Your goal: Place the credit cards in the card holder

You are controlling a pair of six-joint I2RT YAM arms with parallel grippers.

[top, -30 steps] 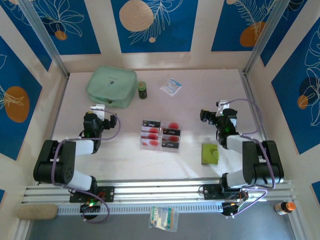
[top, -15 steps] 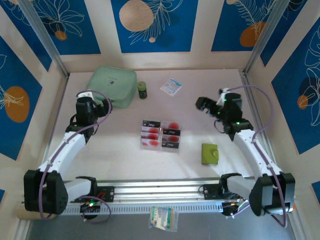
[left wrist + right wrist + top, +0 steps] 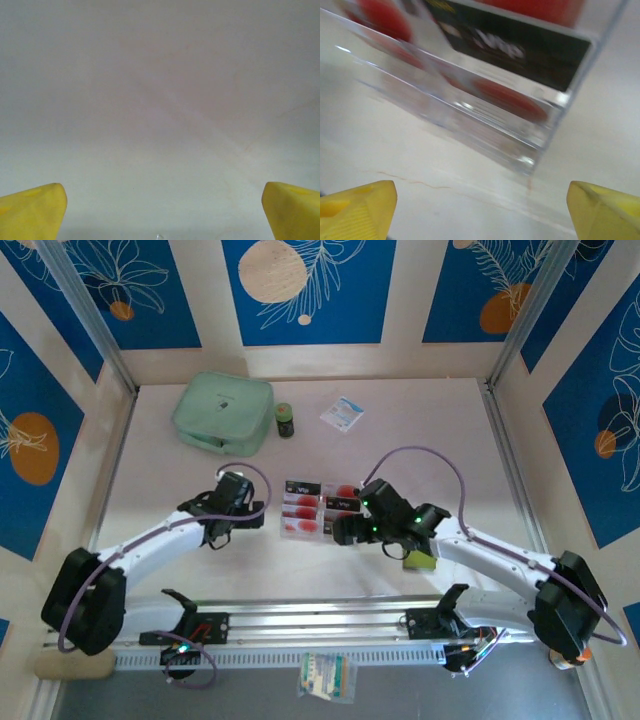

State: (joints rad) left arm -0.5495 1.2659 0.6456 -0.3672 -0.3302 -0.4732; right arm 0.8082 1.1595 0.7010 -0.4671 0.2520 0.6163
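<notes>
The credit cards [image 3: 302,510] lie in two short columns at the table's middle, whitish ones with red dots and black ones, inside a clear plastic tray [image 3: 485,125]. In the right wrist view a black card [image 3: 515,40] and red dots show through the tray's wall. My left gripper [image 3: 262,516] sits just left of the cards, open over bare table [image 3: 160,100], with nothing between its yellow fingertips [image 3: 35,210]. My right gripper [image 3: 345,531] is at the tray's near right corner, open and empty [image 3: 480,205]. The olive card holder [image 3: 421,560] peeks out from under the right arm.
A mint-green zip pouch [image 3: 222,412], a small dark jar [image 3: 285,420] and a white-and-blue sachet [image 3: 342,412] lie at the back. An aluminium rail [image 3: 320,612] runs along the near edge. Walls close in the left and right sides.
Both arms have swung in from the sides and now reach low toward the middle, one on each side of the cards. The cards and card holder have not moved.
</notes>
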